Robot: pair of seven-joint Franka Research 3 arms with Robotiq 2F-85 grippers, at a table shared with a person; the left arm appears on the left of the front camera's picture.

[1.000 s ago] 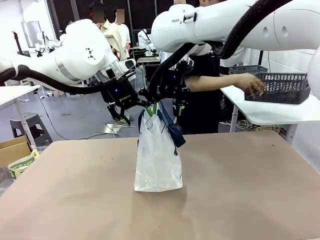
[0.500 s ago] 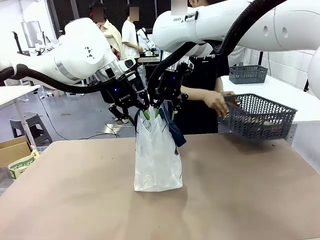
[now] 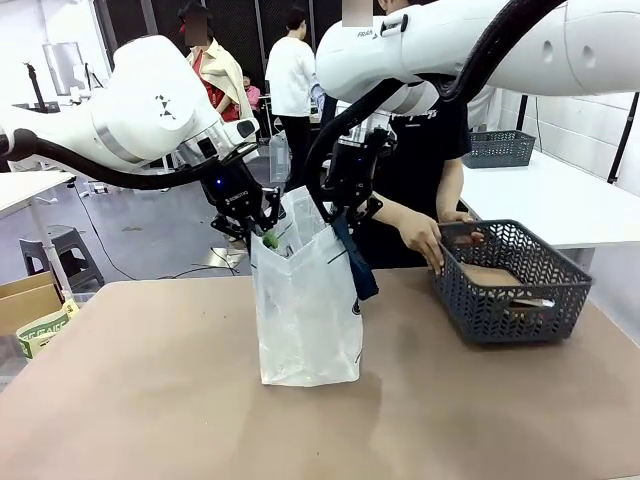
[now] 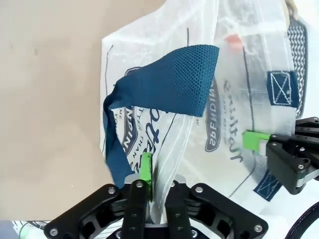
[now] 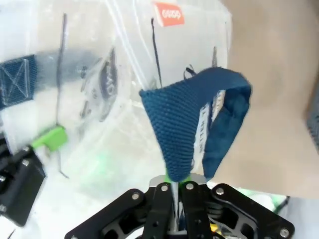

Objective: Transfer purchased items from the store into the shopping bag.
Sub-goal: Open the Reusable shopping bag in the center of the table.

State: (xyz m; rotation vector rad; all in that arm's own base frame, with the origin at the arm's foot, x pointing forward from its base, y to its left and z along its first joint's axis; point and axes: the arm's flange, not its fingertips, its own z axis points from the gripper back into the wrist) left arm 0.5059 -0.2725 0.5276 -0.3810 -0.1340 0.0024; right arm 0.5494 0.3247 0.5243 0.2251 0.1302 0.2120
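Note:
The shopping bag (image 3: 305, 310), translucent white with navy straps, stands upright mid-table with its mouth spread wide. My left gripper (image 3: 268, 238) is shut on the bag's left rim. My right gripper (image 3: 346, 214) is shut on the right rim, where a navy strap (image 3: 358, 268) hangs down. In the left wrist view the fingers (image 4: 145, 172) pinch the plastic beside a strap (image 4: 164, 89). In the right wrist view the right gripper (image 5: 174, 183) clamps the rim at a strap (image 5: 192, 117). Tan purchased items (image 3: 490, 273) lie in a basket.
A dark grey lattice basket (image 3: 505, 300) rests on the table at the right, with a person's hands (image 3: 425, 240) on its left rim. The person stands just behind the bag. Bare tabletop (image 3: 150, 400) lies in front and to the left.
Both grippers closed on the bag's rim and drew apart, spreading its mouth. The person swung the basket down from the back right onto the table beside the bag.

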